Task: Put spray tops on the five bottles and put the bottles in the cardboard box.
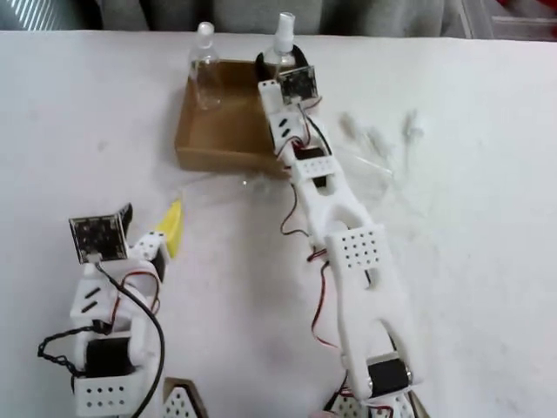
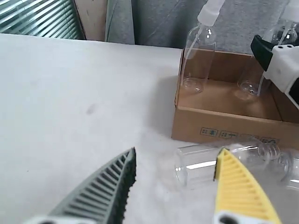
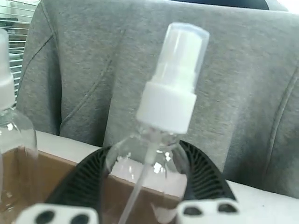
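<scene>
The cardboard box sits at the table's far edge. A clear bottle with a spray top stands in its far left corner. My right gripper is over the box's far right corner, shut on a second capped bottle, held upright with its base down in the box. An uncapped clear bottle lies on the table just in front of the box. My left gripper is open, short of that bottle, with nothing between its fingers.
Right of the box lie loose clear pieces, bottles and spray tops that are hard to tell apart against the white table. The right arm stretches across the table's middle towards the box. The table's left side is bare.
</scene>
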You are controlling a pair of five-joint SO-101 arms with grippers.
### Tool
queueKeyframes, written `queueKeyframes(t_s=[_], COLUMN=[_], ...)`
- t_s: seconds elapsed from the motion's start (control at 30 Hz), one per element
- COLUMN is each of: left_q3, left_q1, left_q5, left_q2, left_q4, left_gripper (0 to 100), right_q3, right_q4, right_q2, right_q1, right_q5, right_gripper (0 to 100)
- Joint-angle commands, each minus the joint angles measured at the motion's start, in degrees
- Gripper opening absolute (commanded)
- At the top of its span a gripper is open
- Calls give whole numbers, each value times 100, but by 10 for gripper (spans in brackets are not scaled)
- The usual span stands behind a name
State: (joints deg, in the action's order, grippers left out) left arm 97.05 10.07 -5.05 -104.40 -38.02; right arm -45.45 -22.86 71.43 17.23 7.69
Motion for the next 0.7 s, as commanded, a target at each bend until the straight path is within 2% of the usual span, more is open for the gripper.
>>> queueKeyframes(t_s=[0.0, 0.2, 0.43, 0.67], left_q3=[0, 0, 0, 0], left_q1=[40, 40, 40, 40], left_q5=[0, 0, 0, 0], left_q2=[-40, -40, -40, -40], left_q4=[88, 79, 79, 79], left_gripper=[279, 279, 279, 279], right_q3=[-747, -1451, -1952, -2505], right_q4=[207, 488, 611, 637], right_q2=[75, 523, 1051, 1420], right_q1=[-22, -22, 75, 75], right_q5=[0, 18, 774, 809], right_gripper=[15, 15, 15, 15])
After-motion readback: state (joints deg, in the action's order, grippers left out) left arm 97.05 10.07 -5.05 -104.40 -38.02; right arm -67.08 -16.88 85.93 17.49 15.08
